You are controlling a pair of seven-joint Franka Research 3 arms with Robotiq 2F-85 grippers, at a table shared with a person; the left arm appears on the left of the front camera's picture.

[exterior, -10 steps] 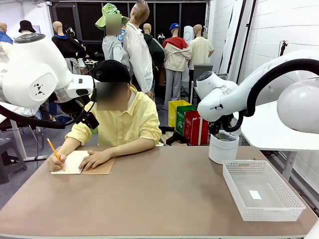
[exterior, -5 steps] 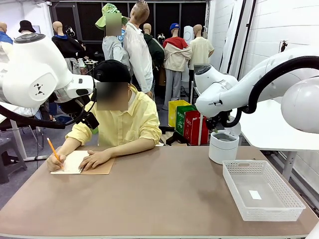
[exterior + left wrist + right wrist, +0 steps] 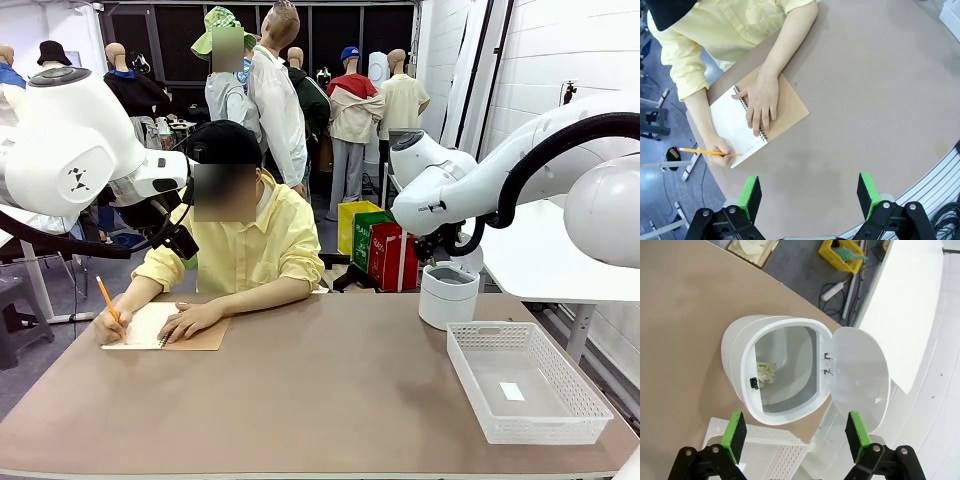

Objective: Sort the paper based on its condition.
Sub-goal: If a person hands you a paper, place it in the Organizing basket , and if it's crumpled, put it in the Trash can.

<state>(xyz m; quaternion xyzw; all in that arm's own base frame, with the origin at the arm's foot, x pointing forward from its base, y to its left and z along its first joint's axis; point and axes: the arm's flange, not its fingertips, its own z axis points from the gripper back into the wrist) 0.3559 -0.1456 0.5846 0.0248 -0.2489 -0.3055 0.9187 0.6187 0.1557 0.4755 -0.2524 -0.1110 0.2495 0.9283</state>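
Right wrist view: the right gripper [image 3: 795, 427] hangs above the open white bin [image 3: 737, 357], jaws wide apart with nothing between them.
Bin: the hinged lid [image 3: 860, 375] is swung fully back, and a crumpled paper wad [image 3: 767, 372] lies at the bottom.
Basket: a white mesh basket [image 3: 545, 428] stands just beside the bin and holds a tiny white tag [image 3: 511, 391].
Other arm: the left gripper [image 3: 809, 192] is high over the table [image 3: 880, 100], jaws apart and empty.
Person: a resting hand [image 3: 761, 102] lies on the spiral notebook [image 3: 790, 107], and a writing hand [image 3: 720, 157] holds an orange pencil [image 3: 705, 151] to its white page.
Step in hand: probably a pause between sheets, with the spoiled one apparently binned and the next page being written on.
Doing it well: keep both sets of jaws wide and clear of the lid and the writing hands. Wait until a sheet is offered or lies free. Pinch a thin sheet at one free edge so it hangs rather than folds. Judge its condition before moving it: flat probably goes to the basket, crumpled to the bin.
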